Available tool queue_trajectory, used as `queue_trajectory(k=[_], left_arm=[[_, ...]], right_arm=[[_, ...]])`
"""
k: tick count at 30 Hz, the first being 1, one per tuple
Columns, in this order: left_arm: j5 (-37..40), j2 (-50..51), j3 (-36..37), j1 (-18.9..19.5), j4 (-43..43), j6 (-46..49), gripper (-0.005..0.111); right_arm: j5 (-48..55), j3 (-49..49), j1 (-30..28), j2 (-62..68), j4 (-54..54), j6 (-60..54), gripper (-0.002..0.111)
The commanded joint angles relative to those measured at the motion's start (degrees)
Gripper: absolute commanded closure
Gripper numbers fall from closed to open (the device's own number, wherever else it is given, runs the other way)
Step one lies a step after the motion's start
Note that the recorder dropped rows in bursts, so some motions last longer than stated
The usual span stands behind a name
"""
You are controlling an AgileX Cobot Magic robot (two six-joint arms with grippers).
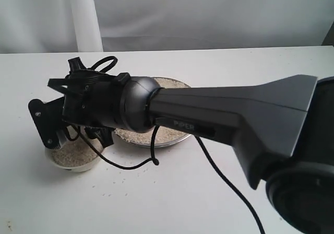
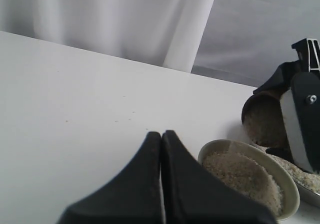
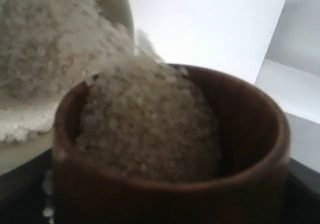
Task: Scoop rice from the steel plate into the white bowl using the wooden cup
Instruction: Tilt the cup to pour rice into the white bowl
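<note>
Since the right arm (image 1: 219, 111) crosses it, the steel plate (image 1: 175, 140) shows partly.

white bowl (image 1: 78, 167) left of steel plate (image 1: 176, 138), rice (image 1: 70, 153) in both

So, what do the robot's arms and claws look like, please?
The right arm is dark grey, a wide flared shell narrowing to a rounded joint, with pale PIPER lettering and a thin black cable looping under it. The left claw has two black tapered fingers; its arm is not visible.
</note>
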Motion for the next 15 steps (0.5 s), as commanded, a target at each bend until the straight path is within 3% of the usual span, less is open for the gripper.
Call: queue_trajectory(k=[1, 15], left_arm=[[-0.52, -0.14, -0.18, -0.27, -0.09, -0.22, 0.107], [-0.52, -0.14, -0.18, -0.27, -0.09, -0.22, 0.107]], right_arm=[[3.24, -0.41, 0.52, 1.11, -4.71, 1.14, 0.108], [5.54, -0.41, 2.61, 1.23, -10.64, 1.39, 0.108]])
